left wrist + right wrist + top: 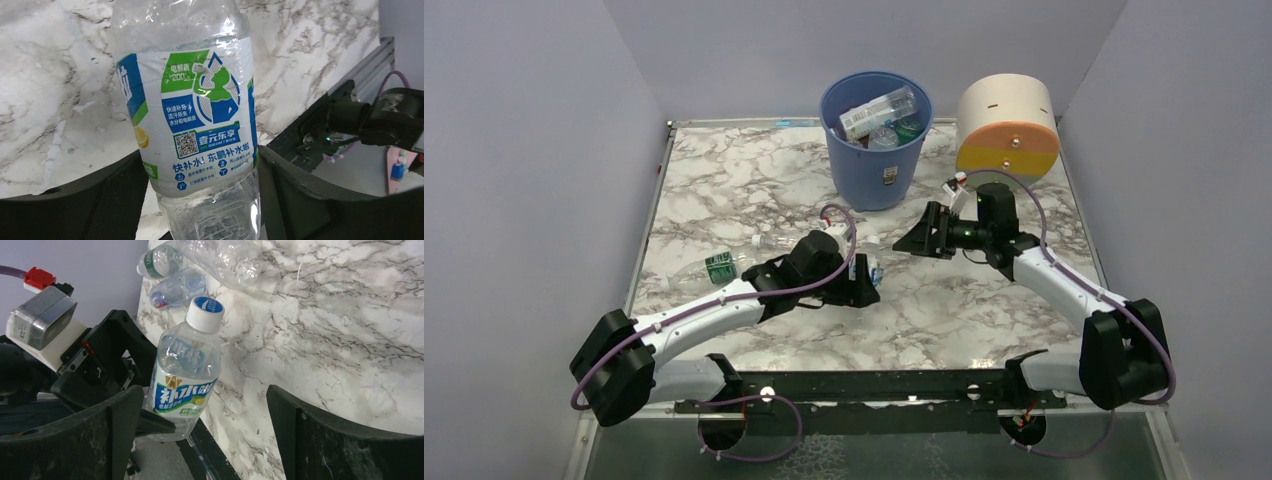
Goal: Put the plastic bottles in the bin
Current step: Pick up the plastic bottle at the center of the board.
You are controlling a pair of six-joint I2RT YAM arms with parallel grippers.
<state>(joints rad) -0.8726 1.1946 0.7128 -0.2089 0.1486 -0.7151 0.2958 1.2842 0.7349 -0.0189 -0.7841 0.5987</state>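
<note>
Several loose bottles [724,266] lie at the table's left. The left gripper [866,285] clamps one blue-labelled bottle [200,130] near its base. Its long axis runs across the fingers. Beyond stands the bin [874,175], part-filled. The right gripper [924,232] hangs spread, empty.

The worktop [724,190] is smooth, marble-patterned, with a soft sheen. The bin [864,175] is smooth blue plastic, faintly shiny; the drum [1007,125] beside the bin looks matt. The bottle [185,375] in front of the bin is thin, dented clear plastic with a glossy film label. The left tool [200,165] around it is matt black, grainy.
</note>
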